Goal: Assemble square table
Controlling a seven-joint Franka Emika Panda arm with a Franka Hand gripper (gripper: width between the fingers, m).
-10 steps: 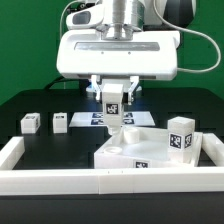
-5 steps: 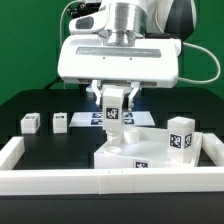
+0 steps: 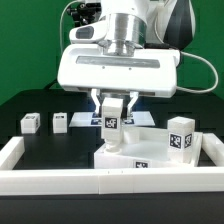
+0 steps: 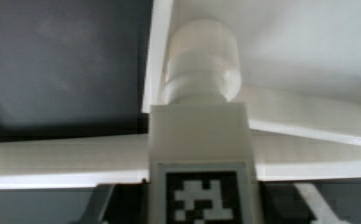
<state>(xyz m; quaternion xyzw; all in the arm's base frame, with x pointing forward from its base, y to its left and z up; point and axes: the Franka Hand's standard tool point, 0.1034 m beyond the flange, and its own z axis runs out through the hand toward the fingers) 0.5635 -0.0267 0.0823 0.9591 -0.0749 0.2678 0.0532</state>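
Lower than it hung a second ago, the leg point(image 3: 113, 124) has come down with the gripper point(image 3: 114, 110) toward the tabletop point(image 3: 150, 152), and the wrist above it has turned a little.

We see the two fingers point(image 3: 99, 104) pinching the leg on its sides, just above its tag, so the grip is firm on the leg and not spread free. In the exterior view the leg sits at the centre, and the tabletop lies from its foot out toward four o'clock. Another leg point(image 3: 181, 136) stands on the tabletop at about three o'clock. Two spare legs point(image 3: 30, 123) rest on the dark table at nine o'clock.

The held leg stands upright with its long axis vertical and its tag facing the exterior camera. Its narrow ribbed end point(image 4: 202, 58) points down at the tabletop's near corner. The leg hides the hole, so we cannot tell whether the tip is in.

We judge this to be the seating step. To do it well, we would keep the leg plumb and lower it slowly. We would twist only once the tip has found its hole, pressing lightly so the tabletop does not slide.
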